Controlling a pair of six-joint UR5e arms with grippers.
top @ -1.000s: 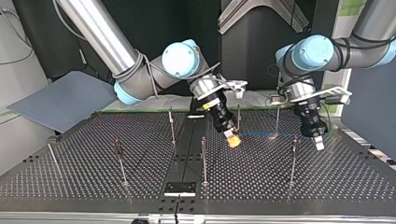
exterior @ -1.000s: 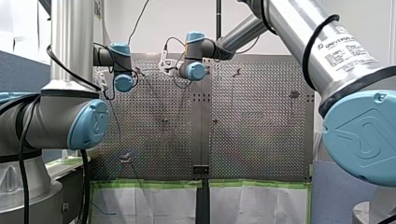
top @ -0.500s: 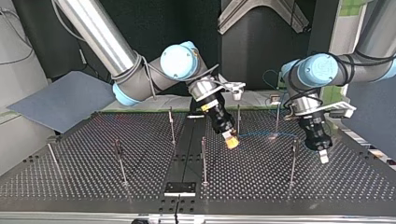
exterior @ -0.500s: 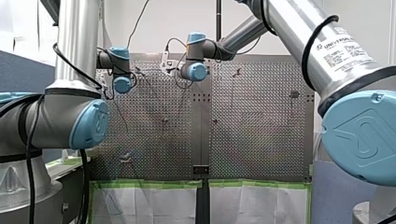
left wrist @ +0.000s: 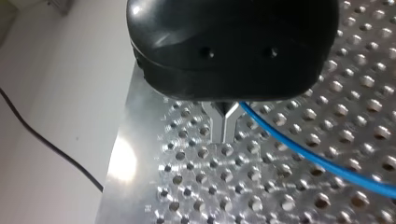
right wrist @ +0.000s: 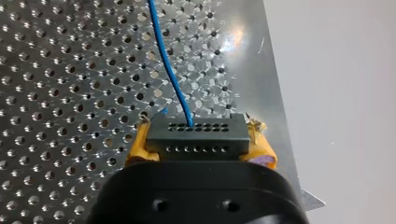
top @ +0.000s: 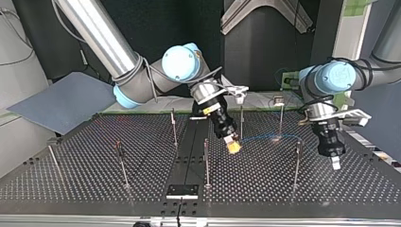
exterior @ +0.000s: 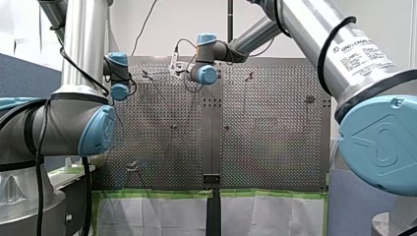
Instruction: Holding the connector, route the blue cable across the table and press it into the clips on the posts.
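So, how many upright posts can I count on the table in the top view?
7 posts, placed by the top view. Nearer row: far left, left, centre, right. Farther row: left, middle, right. More may be hidden.

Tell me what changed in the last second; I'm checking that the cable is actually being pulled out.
My left gripper moved toward the top view's right and nearer that camera. More cable now spans the table, reaching as far as a post. My right gripper barely shifted and stays shut on the connector. Nothing else moved.
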